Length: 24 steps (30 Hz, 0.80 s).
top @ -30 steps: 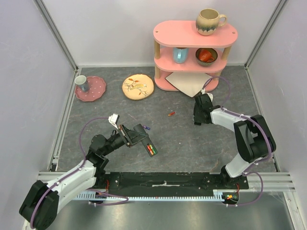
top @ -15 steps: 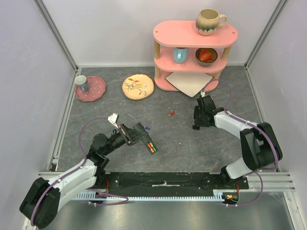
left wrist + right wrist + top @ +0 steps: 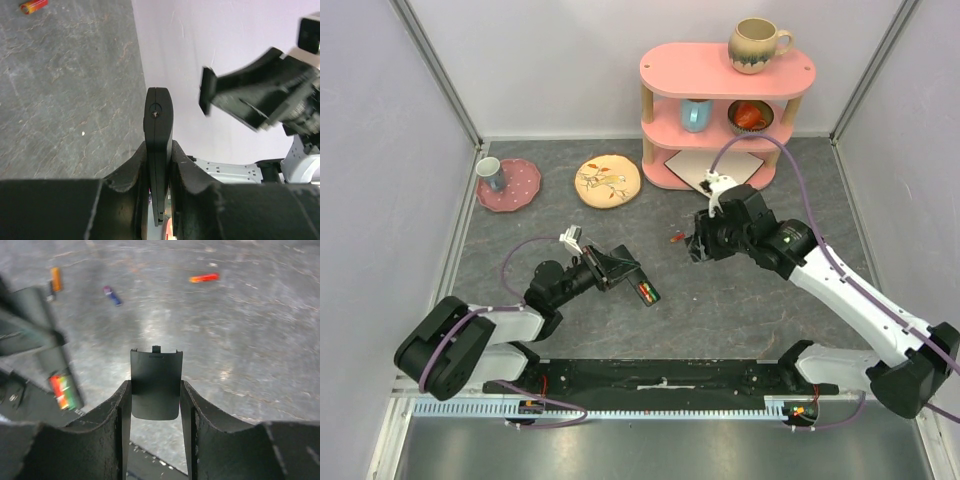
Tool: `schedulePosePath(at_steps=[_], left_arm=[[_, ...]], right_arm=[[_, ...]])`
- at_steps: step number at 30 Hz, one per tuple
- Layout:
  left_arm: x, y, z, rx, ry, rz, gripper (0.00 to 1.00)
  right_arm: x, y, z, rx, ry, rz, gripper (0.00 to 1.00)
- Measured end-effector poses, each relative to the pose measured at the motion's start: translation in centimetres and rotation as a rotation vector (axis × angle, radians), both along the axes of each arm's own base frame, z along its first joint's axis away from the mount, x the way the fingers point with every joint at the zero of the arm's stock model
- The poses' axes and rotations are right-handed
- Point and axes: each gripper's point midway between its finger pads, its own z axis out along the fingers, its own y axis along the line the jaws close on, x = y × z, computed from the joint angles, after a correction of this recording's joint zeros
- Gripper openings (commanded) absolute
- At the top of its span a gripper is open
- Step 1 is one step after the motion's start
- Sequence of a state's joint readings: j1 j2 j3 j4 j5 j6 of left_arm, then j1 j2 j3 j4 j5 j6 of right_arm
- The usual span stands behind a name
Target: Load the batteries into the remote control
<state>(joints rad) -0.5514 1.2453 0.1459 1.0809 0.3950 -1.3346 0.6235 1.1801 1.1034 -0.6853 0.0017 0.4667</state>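
My left gripper [image 3: 620,272] is shut on the black remote control [image 3: 638,287], held edge-on in the left wrist view [image 3: 158,117]. Its bay faces up with red and green batteries [image 3: 646,293] in it. My right gripper [image 3: 701,245] is shut on a thin black battery cover [image 3: 155,375] and holds it above the table, right of the remote. A loose red battery [image 3: 676,238] lies by the right gripper and shows in the right wrist view [image 3: 204,277]. A purple battery [image 3: 112,295] and an orange battery [image 3: 56,279] lie near the remote.
A pink shelf [image 3: 720,75] stands at the back with a mug [image 3: 756,45] on top, a blue cup [image 3: 696,114] and a grey-brown bowl holding a red thing [image 3: 750,117] inside. A beige sheet [image 3: 715,172] lies on its bottom board. A yellow plate [image 3: 608,181] and a pink plate [image 3: 520,190] sit back left.
My right arm has swung left towards the table's middle with the cover in its jaws. My left gripper has shifted the remote a little towards the back.
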Motion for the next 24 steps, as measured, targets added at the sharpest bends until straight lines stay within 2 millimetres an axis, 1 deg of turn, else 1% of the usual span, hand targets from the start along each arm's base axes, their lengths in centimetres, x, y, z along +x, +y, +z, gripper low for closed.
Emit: schedulePosePath(at_steps=[2,3,5,7,10,15,18,24], left_arm=[[0.4,-0.3,0.3,-0.014,-0.008,-0.002,0.02],[0.6,-0.5,0.5,-0.022,-0.014,-0.004,0.02],[0.9,-0.7,1.0,-0.039,-0.030,-0.006,0.02],[1.0,-0.8,1.4,-0.049,-0.040,-0.007,0.02],[1.1,-0.8,1.6,-0.058,-0.047,-0.007,0.02],[1.1,-0.8,1.4,-0.058,-0.041,-0.007,0.02],[1.1,-0.8,1.3,-0.057,-0.038,-0.007,0.02],[1.1,-0.8,1.3,-0.058,-0.035,-0.006,0.02]], right_arm=[[-1.3,1.8,1.8,0.013,-0.018,0.076,0.18],[-1.9,2.4,2.4,0.014,-0.022,0.106,0.18],[-3.2,3.3,2.8,0.004,-0.012,0.157,0.18],[-4.3,4.3,2.5,-0.016,0.009,0.203,0.18],[-5.7,5.8,1.3,-0.065,0.054,0.267,0.18],[-7.3,8.2,-0.5,-0.137,0.102,0.350,0.18],[-7.6,9.1,-0.7,-0.163,0.110,0.374,0.18],[-7.3,10.4,-0.6,-0.199,0.110,0.385,0.17]])
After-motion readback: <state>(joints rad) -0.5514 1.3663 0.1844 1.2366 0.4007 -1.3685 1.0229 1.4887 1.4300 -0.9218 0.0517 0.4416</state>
